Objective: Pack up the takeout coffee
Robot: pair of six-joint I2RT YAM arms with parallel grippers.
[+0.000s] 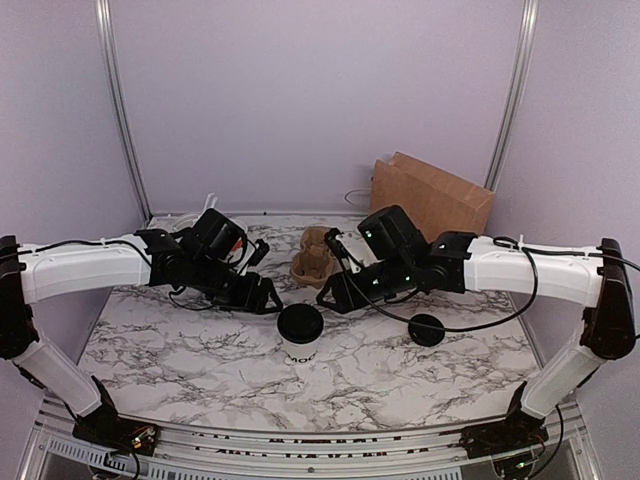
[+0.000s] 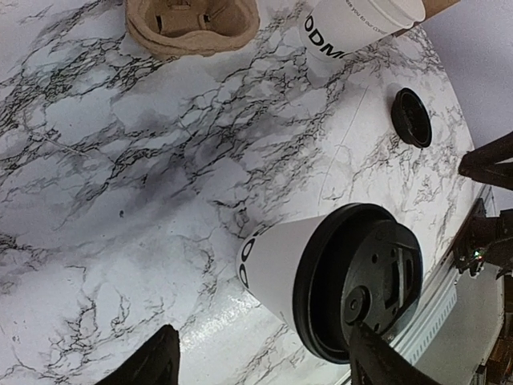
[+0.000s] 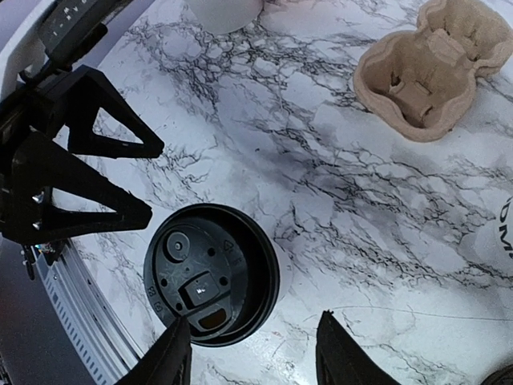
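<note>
Left pincer [image 2: 263,337] and right pincer [image 3: 253,321] both stand open, empty, near the takeout coffee [image 1: 300,335].

High rear and close downward wrist views share the takeout coffee [image 1: 300,325].

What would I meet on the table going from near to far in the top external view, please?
White paper cup with round black plastic lid → brown moulded-pulp cup carrier → upright brown paper bag.

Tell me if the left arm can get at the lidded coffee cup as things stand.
Likely yes: the left gripper stands open right beside the takeout coffee, with nothing between them.
</note>
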